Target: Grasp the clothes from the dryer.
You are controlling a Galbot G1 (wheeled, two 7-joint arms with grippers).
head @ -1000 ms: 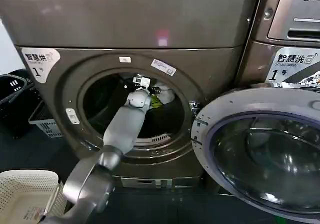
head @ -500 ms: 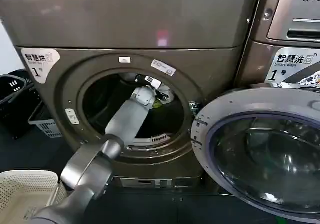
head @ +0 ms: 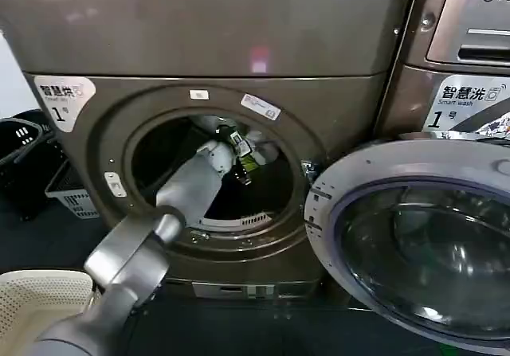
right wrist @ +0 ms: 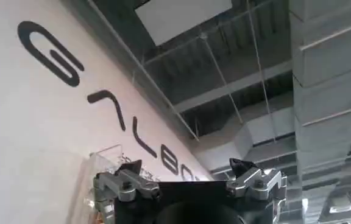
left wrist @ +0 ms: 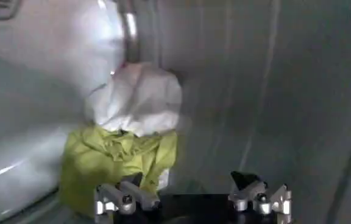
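Observation:
The bronze-brown dryer point(head: 215, 45) stands with its round door point(head: 414, 244) swung open to the right. My left arm reaches through the porthole, and the left gripper point(head: 241, 158) is inside the drum. In the left wrist view the clothes lie against the drum wall: a white-grey garment point(left wrist: 140, 100) sits on top of a yellow-green one point(left wrist: 117, 161). The left gripper point(left wrist: 187, 182) is open just short of them, one fingertip point(left wrist: 131, 181) beside the yellow-green cloth, with nothing between the jaws. My right gripper point(right wrist: 187, 167) is open, pointed at a lettered wall and ceiling.
A similar machine with an LG logo point(head: 470, 21) stands to the right, behind the open door. A white basket point(head: 36, 308) sits at the lower left, with a black basket point(head: 20, 145) and a pale crate point(head: 72, 193) beside the dryer.
My left gripper has moved lower and slightly right inside the drum, toward the yellow-green cloth, and its wrist has turned. The elbow has swung left and up.

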